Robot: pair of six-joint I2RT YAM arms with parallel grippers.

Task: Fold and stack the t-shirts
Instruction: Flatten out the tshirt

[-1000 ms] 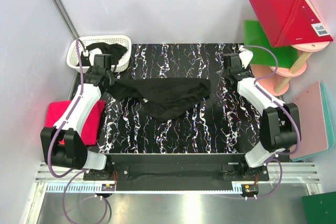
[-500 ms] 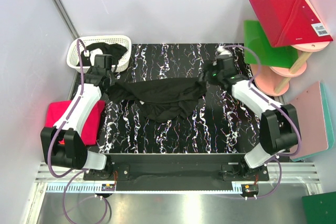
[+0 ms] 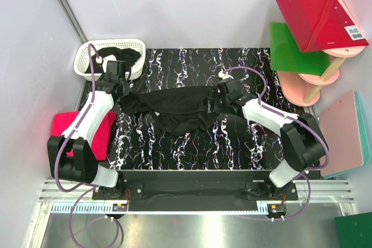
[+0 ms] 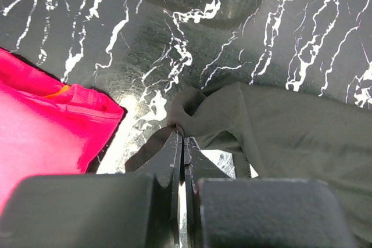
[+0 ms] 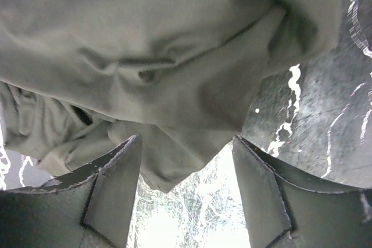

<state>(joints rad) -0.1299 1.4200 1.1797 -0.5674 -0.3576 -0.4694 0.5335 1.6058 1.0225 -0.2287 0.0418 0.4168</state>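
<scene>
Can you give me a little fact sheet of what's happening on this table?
Cloth: black t-shirt, crumpled on the marbled table
Left hand: shut, pinching the shirt's left edge
Right hand: open at the shirt's right end
At the left: folded hot-pink t-shirt
Far-left corner: white basket holding dark cloth

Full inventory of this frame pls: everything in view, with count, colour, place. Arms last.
crumpled black cloth t-shirt: 1, black, table centre
folded hot-pink t-shirt: 1, hot pink, left table edge, partly under the left arm
white plastic lattice basket: 1, white, far left corner
black cloth bundle: 1, black, in the basket; item count unclear
red flat board: 1, red, top of the stand
green flat board: 1, green, under the red one
pink round-tier stand: 1, pink, far right
pink flat board: 1, pink, teal edge, right side
black white-veined tabletop: 1
left gripper: shut on the black shirt's left end
right gripper: open, at the shirt's right end
</scene>
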